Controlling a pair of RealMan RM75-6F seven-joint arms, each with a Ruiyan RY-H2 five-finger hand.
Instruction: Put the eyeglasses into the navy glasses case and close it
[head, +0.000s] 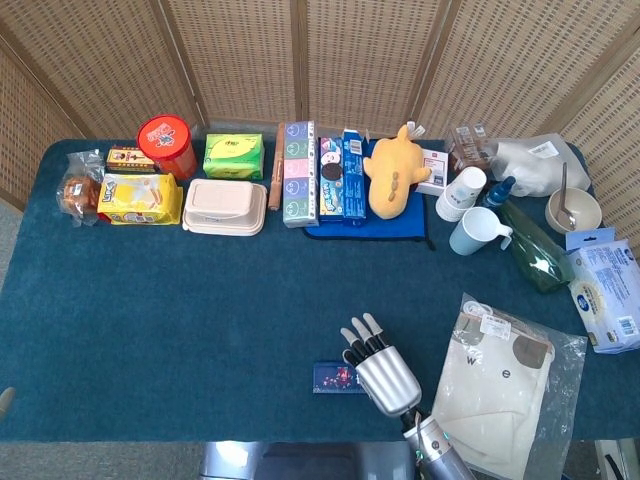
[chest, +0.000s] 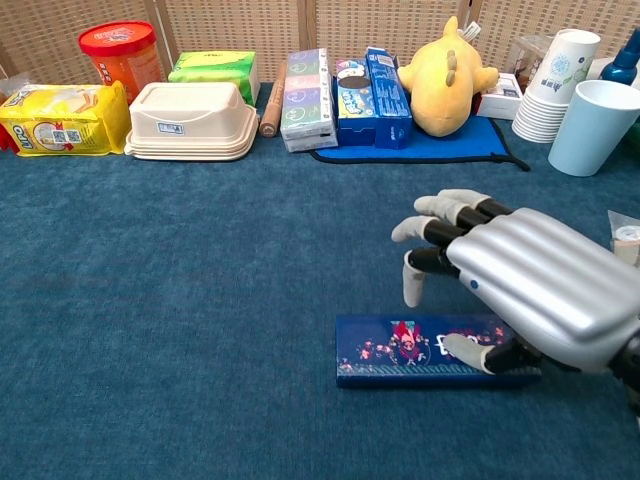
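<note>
The navy glasses case (chest: 400, 351) lies near the table's front edge with its flower-printed lid down; the eyeglasses are hidden from sight. In the head view the case (head: 333, 377) shows just left of my right hand (head: 384, 374). My right hand (chest: 520, 287) hovers over the case's right half, palm down and fingers spread, holding nothing. Its thumb rests on the lid near the middle. A fingertip of my left hand appears at the left edge of the head view.
A clear bag with a folded cream cloth (head: 497, 385) lies right of the case. Along the back stand a beige lunch box (chest: 190, 122), tissue packs (chest: 306, 86), a yellow plush (chest: 443, 78) and cups (chest: 590, 125). Blue tablecloth (chest: 180, 300) stretches bare to the left.
</note>
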